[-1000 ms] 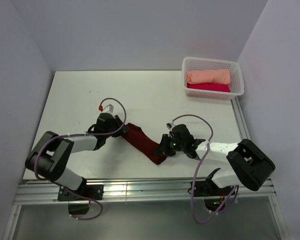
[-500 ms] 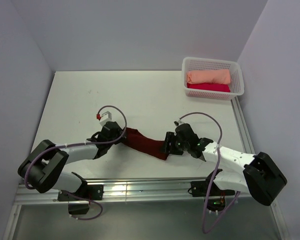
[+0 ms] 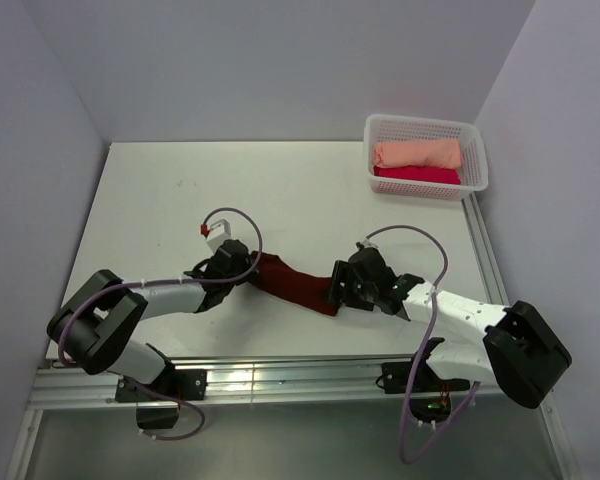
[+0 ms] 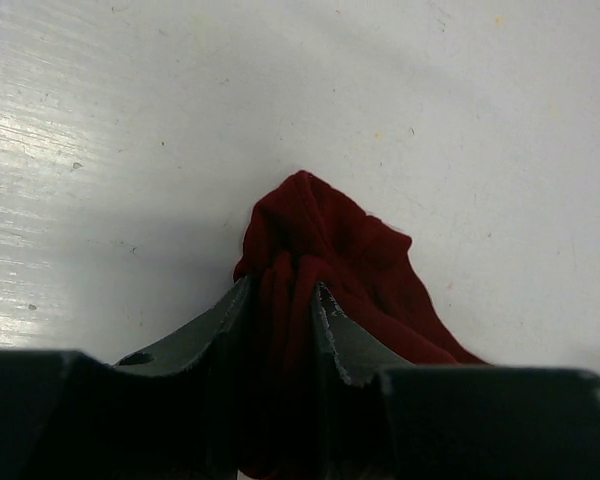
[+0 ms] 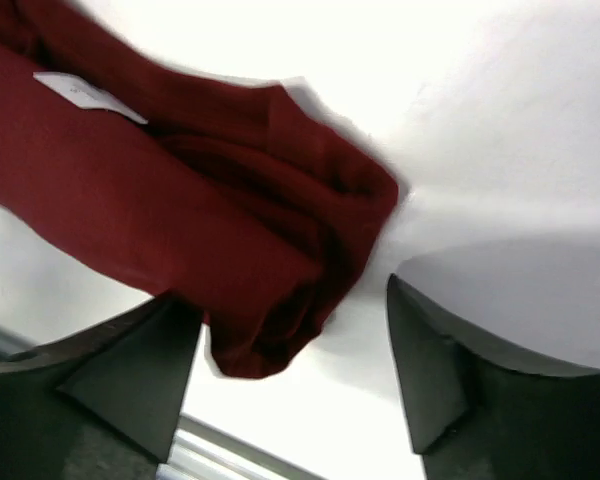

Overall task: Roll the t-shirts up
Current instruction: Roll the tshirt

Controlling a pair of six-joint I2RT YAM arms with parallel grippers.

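On the table (image 3: 180,190), near its front, the maroon shirt (image 3: 290,285) lies bunched in a band, seemingly not rolled. The left gripper (image 4: 280,310) pinches one end; the right gripper (image 5: 280,375) gapes around the other. A peach roll (image 3: 417,153) and a crimson roll (image 3: 417,175) already sit in the basket (image 3: 478,150).

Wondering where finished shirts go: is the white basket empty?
No, the basket holds two rolled shirts side by side, a peach shirt and a crimson shirt.
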